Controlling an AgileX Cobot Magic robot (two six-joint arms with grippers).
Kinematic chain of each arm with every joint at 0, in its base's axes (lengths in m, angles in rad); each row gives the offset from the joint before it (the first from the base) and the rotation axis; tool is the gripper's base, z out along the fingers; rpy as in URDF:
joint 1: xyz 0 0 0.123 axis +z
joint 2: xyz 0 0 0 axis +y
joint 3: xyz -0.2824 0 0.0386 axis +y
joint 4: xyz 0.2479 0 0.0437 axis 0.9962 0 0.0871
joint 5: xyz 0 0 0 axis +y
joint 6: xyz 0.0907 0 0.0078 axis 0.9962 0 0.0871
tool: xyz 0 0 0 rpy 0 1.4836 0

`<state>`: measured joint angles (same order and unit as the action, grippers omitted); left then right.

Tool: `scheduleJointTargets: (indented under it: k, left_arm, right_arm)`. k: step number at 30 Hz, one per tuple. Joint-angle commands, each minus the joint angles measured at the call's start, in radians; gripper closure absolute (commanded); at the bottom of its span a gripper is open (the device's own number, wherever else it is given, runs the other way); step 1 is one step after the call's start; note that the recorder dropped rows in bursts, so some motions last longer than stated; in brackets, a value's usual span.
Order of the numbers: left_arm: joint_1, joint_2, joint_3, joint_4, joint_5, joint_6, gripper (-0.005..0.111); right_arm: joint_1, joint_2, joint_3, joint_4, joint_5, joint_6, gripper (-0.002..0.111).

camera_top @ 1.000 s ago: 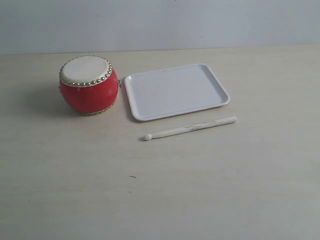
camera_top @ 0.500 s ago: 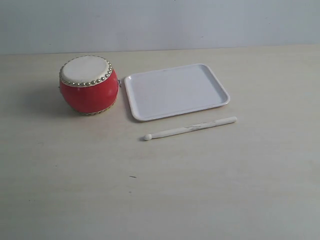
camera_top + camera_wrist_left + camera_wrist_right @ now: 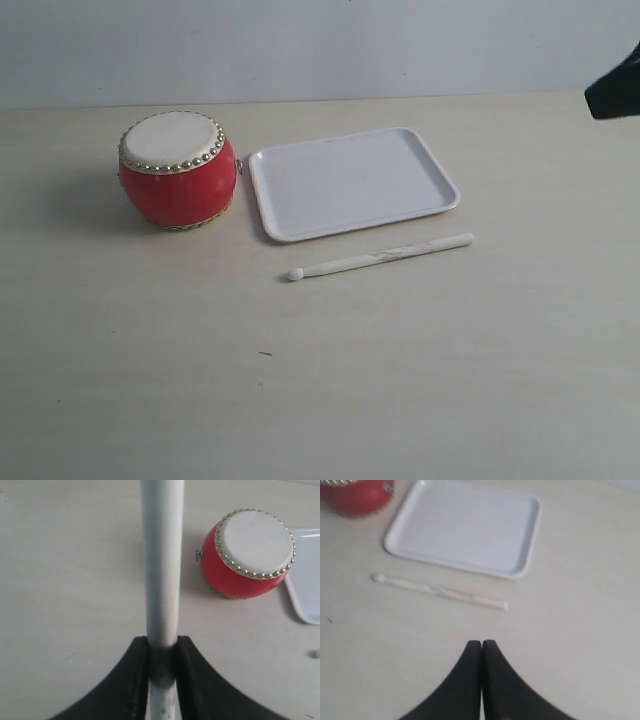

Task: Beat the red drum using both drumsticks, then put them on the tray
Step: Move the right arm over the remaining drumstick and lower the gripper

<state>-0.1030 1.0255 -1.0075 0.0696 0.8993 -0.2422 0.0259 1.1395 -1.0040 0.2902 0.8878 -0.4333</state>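
White tray [image 3: 350,182], drumstick [image 3: 381,256] just outside

Tabletop [image 3: 400,380] lay bare in front of the drumstick [image 3: 380,256]; the tray [image 3: 350,180] rim ran close behind it.

This looks like a robot test bench in a lab or studio, though the narrow view makes that partly a guess. A pale wood-grain tabletop [image 3: 420,380] fills the exterior view, backed at 12 o'clock by a plain blue-grey wall [image 3: 320,45]. A few staged props sit on it: a red toy drum [image 3: 178,185] at 10 o'clock, a white tray [image 3: 350,185] near centre and a drumstick [image 3: 380,256] just below it. A dark piece of robot arm [image 3: 615,90] pokes in at 2 o'clock.
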Motion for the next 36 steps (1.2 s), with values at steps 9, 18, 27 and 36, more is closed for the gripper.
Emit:
scheduleJointTargets:
  k: [9,18,27,36]
  left_arm:
    - [0.001,-0.006,0.003,-0.002,0.000,0.004,0.107]
    - [0.001,-0.006,0.003,-0.002,0.000,0.004,0.107]
    - [0.001,-0.006,0.003,-0.002,0.000,0.004,0.107]
    - [0.001,-0.006,0.003,-0.002,0.000,0.004,0.107]
  right_arm:
    - [0.332,0.302,-0.220,-0.458,0.220,-0.164,0.108]
    - [0.347,0.453,-0.219,-0.447,0.192,-0.366,0.108]
    - [0.347,0.629,-0.219,-0.473,-0.003,-0.470,0.097]
    - [0.347,0.763,-0.219,-0.479,-0.280,-0.483,0.059]
